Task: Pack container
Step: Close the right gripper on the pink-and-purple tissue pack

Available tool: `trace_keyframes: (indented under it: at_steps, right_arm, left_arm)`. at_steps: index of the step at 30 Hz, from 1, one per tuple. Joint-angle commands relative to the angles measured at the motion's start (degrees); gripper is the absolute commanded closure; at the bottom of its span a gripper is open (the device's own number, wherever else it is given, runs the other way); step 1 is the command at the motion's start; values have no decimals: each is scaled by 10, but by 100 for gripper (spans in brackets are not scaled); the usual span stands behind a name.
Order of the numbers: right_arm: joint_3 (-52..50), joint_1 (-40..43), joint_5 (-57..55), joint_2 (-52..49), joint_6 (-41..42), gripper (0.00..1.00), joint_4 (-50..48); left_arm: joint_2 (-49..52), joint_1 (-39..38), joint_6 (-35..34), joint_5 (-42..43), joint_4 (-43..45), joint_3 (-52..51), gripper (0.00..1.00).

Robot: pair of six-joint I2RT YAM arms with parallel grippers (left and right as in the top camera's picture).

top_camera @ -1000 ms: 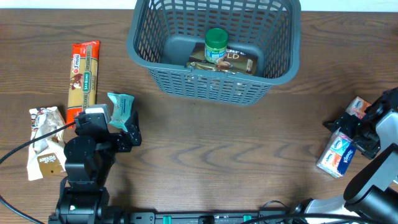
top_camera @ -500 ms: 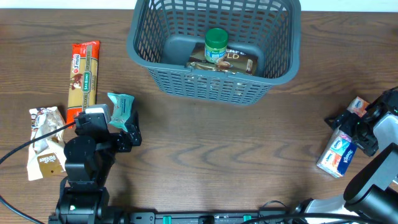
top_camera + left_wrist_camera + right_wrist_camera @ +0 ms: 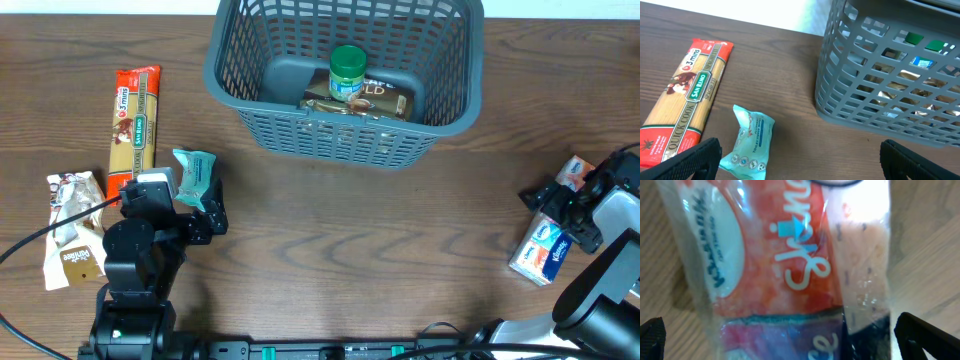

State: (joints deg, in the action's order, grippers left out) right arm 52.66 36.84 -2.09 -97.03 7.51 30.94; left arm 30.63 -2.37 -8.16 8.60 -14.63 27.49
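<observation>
Dark wooden bench [image 3: 330, 230] carries the basket [image 3: 330, 140] at the far edge; spaghetti pack [image 3: 134, 125], teal packet [image 3: 192, 175] and snack bag [image 3: 72, 245] left; tissue packs [image 3: 543, 250] right.

Container [image 3: 345, 142] is grey-blue lattice, spaghetti pack [image 3: 133, 120] red, blurred wrapper [image 3: 790, 270] seemingly orange

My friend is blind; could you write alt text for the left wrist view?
A grey-blue basket stands on a wooden table, with a teal packet and a red spaghetti pack to its left. The open left end effector frames the bottom corners.
</observation>
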Motion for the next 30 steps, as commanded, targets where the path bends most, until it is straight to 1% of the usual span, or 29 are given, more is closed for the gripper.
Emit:
trace_keyframes:
  at_steps: [1,8,11,15,21,30]
  right_arm:
    - [-23,3,2,3,-5,1,-13]
    - [-39,3,2,3,-5,1,-30]
    - [-40,3,2,3,-5,5,-31]
    - [-41,3,2,3,-5,23,-31]
    - [-41,3,9,3,-5,34,-31]
    - [-41,3,10,3,-5,62,-33]
  left_arm:
    - [0,-2,-5,-3,1,16,2]
    - [0,-2,-5,-3,1,16,1]
    - [0,-2,-5,-3,1,16,1]
    - [0,-2,-5,-3,1,16,2]
    - [0,-2,-5,-3,1,16,2]
    - [0,-2,-5,-3,1,16,2]
